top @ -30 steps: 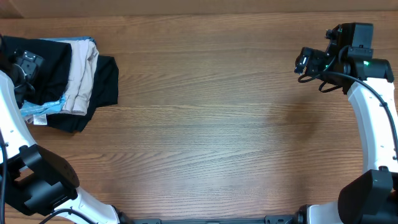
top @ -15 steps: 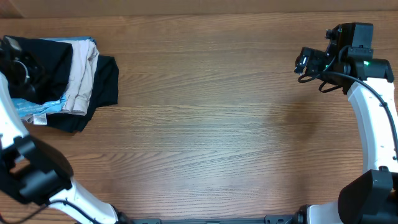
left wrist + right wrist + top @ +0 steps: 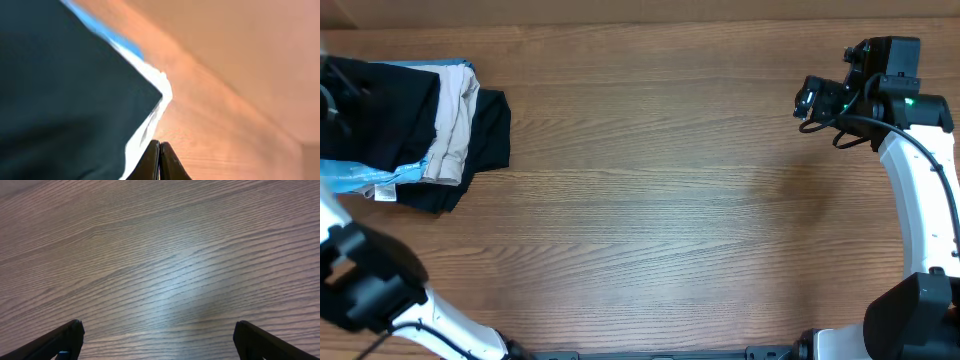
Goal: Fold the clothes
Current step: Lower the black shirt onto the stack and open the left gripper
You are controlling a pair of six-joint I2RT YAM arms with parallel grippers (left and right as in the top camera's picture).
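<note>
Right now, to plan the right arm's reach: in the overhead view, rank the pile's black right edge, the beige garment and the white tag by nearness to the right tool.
From the right tool, which is across the table from the pile:
1. the black edge, on the pile's right side
2. the beige garment, in the pile's middle
3. the white tag, at the pile's lower left

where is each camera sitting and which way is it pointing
Overhead: fixed above, facing straight down at the table; black T-shirt far left; left arm and right arm show, right gripper upper right.
Left wrist: on the left arm, looking past the shut left gripper at fabric, close and blurred.
Right wrist: on the right arm, angled down at bare wood between its open fingers.
Shared: overhead and left wrist both show the black T-shirt and the light blue garment.
</note>
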